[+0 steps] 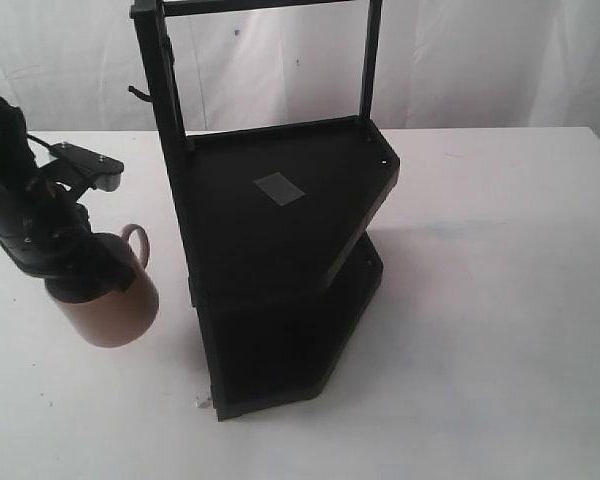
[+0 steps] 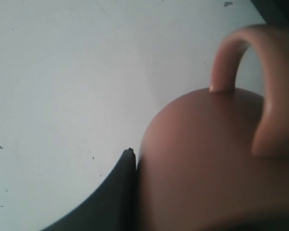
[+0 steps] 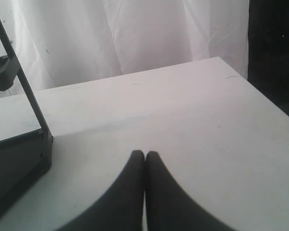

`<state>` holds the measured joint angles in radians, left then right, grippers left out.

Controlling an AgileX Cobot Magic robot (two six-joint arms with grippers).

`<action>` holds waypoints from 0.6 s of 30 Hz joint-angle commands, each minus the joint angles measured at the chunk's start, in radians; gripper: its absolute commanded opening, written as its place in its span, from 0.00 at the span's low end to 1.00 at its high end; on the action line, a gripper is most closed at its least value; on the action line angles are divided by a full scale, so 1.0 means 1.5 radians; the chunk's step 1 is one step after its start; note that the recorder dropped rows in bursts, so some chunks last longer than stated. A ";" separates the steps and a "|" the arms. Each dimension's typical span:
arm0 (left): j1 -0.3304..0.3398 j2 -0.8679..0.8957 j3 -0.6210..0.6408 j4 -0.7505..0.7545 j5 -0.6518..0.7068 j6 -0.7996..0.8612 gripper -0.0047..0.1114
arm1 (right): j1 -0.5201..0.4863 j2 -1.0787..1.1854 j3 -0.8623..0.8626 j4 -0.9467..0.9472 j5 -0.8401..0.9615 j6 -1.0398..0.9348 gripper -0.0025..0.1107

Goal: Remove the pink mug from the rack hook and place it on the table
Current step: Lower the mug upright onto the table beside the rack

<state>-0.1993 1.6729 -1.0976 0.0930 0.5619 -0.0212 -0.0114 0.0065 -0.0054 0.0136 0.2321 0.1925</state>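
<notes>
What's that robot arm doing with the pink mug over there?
The left gripper holds the pink mug low over the table, beside the black rack. The mug is already off the rack hook, which stands bare. Whether the mug touches the table yet is unclear. The right gripper hangs shut over the table, holding nothing.

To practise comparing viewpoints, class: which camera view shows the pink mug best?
The exterior view: the pink mug shows body and handle beside the rack, though the left hand covers its rim. The left wrist view gives only a blurred close-up of its side and handle. The right wrist view shows none of it.
</notes>
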 commanded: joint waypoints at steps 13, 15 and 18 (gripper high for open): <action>-0.008 0.045 -0.029 -0.023 -0.032 -0.006 0.04 | 0.001 -0.004 0.004 -0.004 -0.007 -0.008 0.02; -0.008 0.051 -0.029 -0.025 -0.032 -0.006 0.04 | 0.001 -0.004 0.004 -0.004 -0.007 -0.008 0.02; -0.008 0.070 -0.029 -0.038 -0.032 -0.005 0.04 | 0.001 -0.004 0.004 -0.004 -0.007 -0.008 0.02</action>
<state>-0.2065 1.7609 -1.1362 0.0630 0.5077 -0.0233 -0.0114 0.0065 -0.0054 0.0136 0.2321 0.1925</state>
